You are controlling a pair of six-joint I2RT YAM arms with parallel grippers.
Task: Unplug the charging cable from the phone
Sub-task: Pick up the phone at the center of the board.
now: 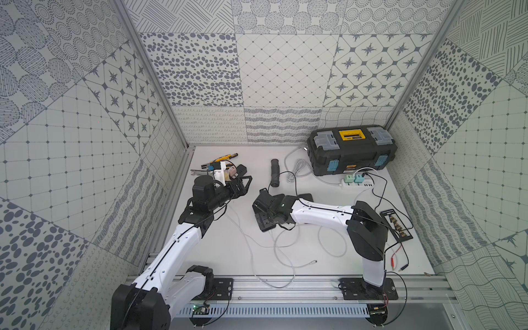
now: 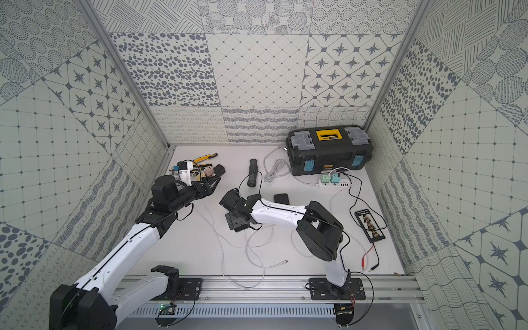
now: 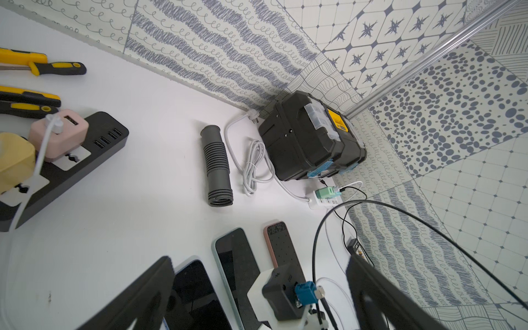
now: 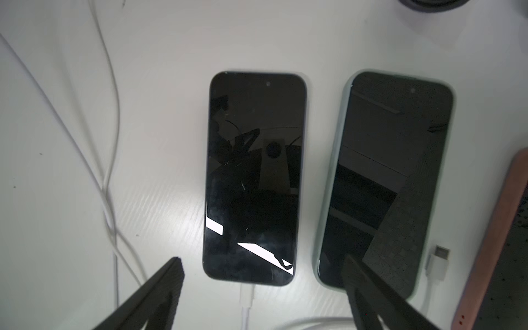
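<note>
A dark phone (image 4: 254,177) lies face up on the white table, with the white plug of the charging cable (image 4: 247,297) seated in its near end. My right gripper (image 4: 262,265) hovers over that end, open, one finger on each side of the plug and touching nothing. In both top views this gripper (image 1: 264,213) (image 2: 233,211) covers the phone. My left gripper (image 3: 257,265) is open and empty, held above the table to the left (image 1: 243,183), looking toward the row of phones (image 3: 194,294).
A green-cased phone (image 4: 385,185), a loose white connector (image 4: 438,260) and a pink-cased phone (image 4: 500,243) lie beside the dark one. A grey hose (image 1: 275,173), toolbox (image 1: 353,148), white power strip (image 1: 358,183), black power strip (image 3: 57,163) and loose cables (image 1: 283,251) surround them.
</note>
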